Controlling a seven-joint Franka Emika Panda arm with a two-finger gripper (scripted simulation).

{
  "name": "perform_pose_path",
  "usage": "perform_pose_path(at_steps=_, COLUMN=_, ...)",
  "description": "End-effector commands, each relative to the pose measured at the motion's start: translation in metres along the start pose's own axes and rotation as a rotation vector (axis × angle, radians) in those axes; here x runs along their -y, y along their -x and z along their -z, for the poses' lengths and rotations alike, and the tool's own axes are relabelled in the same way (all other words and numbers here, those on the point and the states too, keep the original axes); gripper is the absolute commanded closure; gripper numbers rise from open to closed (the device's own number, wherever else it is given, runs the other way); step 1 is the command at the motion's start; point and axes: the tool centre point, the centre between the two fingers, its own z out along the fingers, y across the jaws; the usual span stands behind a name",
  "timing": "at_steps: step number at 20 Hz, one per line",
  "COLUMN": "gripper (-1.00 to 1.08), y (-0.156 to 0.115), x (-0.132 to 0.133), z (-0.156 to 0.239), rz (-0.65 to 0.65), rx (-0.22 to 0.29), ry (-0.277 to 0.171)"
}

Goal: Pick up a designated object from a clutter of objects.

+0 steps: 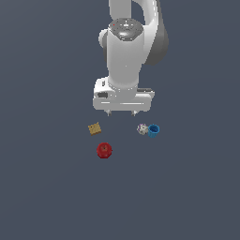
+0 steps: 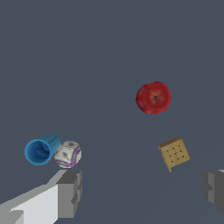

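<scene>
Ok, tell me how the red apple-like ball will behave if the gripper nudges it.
The red ball looks round and smooth, so it would probably roll. It sits apart from the tan block, so nothing nearby would likely stop it.

1. Waffle block (image 1: 94, 128): tan, grid of small dark dots.
2. Apple ball (image 1: 104, 150): glossy red, dark stem spot.
3. Speckled ball (image 1: 142, 129): whitish, grey mottling, purple streaks.
4. Cup (image 1: 153, 130): bright blue.
5. Counter (image 1: 47, 187): flat slate blue-grey.
</scene>
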Motion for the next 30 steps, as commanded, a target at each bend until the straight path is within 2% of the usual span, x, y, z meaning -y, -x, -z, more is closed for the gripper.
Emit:
perform_pose_path(at_steps=1, gripper=-0.92, y=0.001, x=0.013, z=-0.016, rz=-0.007, rx=-0.007, ry=0.002)
perform_pose_path(at_steps=8, gripper=-0.92, y=0.013, x=0.056, z=-0.071, rz=-0.03, rx=-0.031, ry=0.002)
perform_pose_path(at_steps=17, gripper=-0.92, y=0.041, x=0.103, z=-0.128, rz=-0.056, rx=-0.056, ry=-0.013)
perform_pose_path(at_steps=23, gripper=-0.92, y=0.055, x=0.12, z=-0.149, rz=-0.066, rx=-0.064, ry=-0.023)
perform_pose_path(at_steps=30, gripper=-0.92, y=0.062, x=0.127, z=-0.157, rz=-0.07, rx=-0.067, ry=-0.027)
